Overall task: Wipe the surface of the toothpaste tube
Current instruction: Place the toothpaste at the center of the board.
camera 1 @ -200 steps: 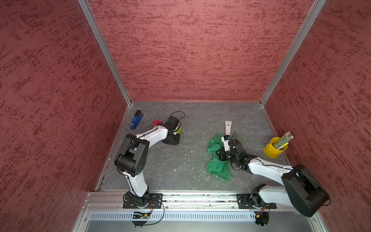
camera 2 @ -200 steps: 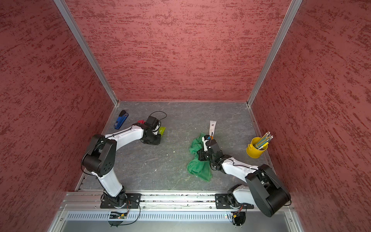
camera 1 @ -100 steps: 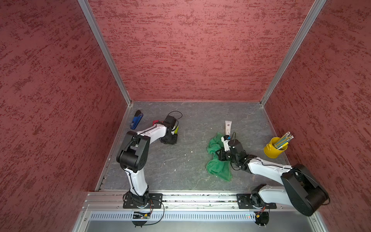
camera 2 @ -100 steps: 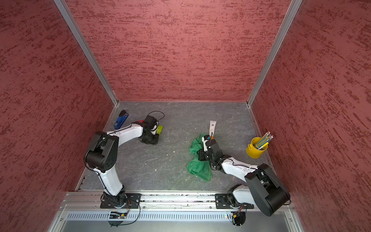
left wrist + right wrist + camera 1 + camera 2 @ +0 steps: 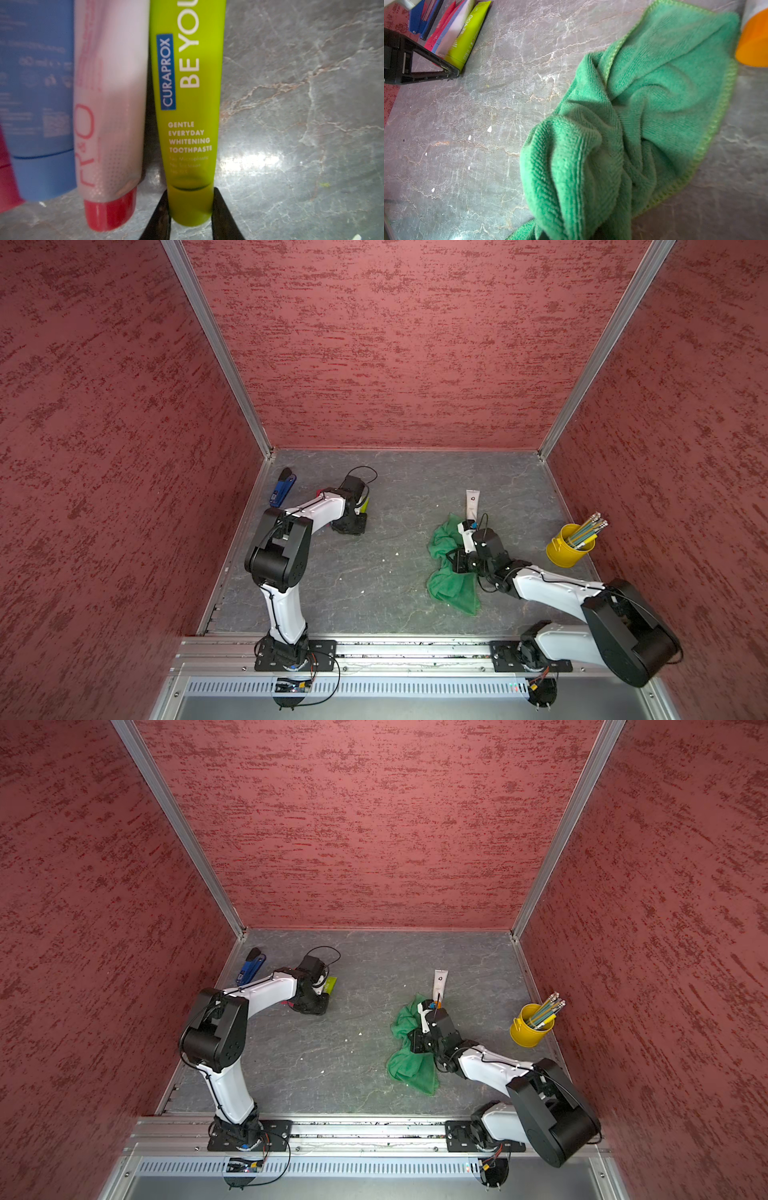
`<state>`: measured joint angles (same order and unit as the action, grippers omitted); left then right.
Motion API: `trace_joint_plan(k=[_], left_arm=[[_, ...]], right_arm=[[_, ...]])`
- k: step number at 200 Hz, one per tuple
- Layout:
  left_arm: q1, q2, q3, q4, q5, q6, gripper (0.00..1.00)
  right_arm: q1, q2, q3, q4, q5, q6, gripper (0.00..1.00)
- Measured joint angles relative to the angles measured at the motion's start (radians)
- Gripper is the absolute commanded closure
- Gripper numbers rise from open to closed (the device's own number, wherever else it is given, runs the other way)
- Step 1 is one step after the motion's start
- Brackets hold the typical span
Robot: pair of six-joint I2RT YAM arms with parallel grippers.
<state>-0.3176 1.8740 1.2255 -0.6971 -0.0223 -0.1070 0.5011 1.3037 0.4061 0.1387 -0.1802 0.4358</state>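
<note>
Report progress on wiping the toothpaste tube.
Done: left gripper closed on the cap of the green Curaprox tube; right gripper closed on the bunched green cloth. In hand: both grips, cloth far from tube. Left: bringing them together, all wiping.

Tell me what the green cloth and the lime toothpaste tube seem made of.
The green cloth: microfibre by the look, matte, with fine ribbed pile and a stitched lighter edge. The lime toothpaste tube: likely soft plastic, smooth satin skin, printed lettering.
</note>
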Motion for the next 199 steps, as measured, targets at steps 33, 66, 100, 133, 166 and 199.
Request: trace_joint_plan(k=[33,66,100,133,166,199], left_arm=[[-0.010,0.000,0.014,-0.030,-0.064,-0.011,0.52],[-0.039,-0.014,0.030,-0.060,-0.106,-0.038,0.43],[-0.066,-0.041,0.045,-0.079,-0.116,-0.066,0.55],[-0.082,-0.097,0.050,-0.080,-0.045,-0.083,0.57],[-0.090,-0.072,0.130,-0.063,0.030,-0.090,0.50],[-0.074,0.029,0.198,-0.033,0.069,-0.088,0.49]], right_arm=[[0.000,0.002,0.000,0.001,0.000,0.000,1.00],[0.000,0.005,0.000,0.004,-0.002,0.000,1.00],[0.000,0.006,0.000,0.006,-0.003,-0.002,1.00],[0.000,0.006,0.000,0.006,-0.003,-0.003,1.00],[0.000,0.007,0.000,0.006,-0.004,-0.003,1.00],[0.000,0.007,0.000,0.007,-0.008,-0.003,1.00]])
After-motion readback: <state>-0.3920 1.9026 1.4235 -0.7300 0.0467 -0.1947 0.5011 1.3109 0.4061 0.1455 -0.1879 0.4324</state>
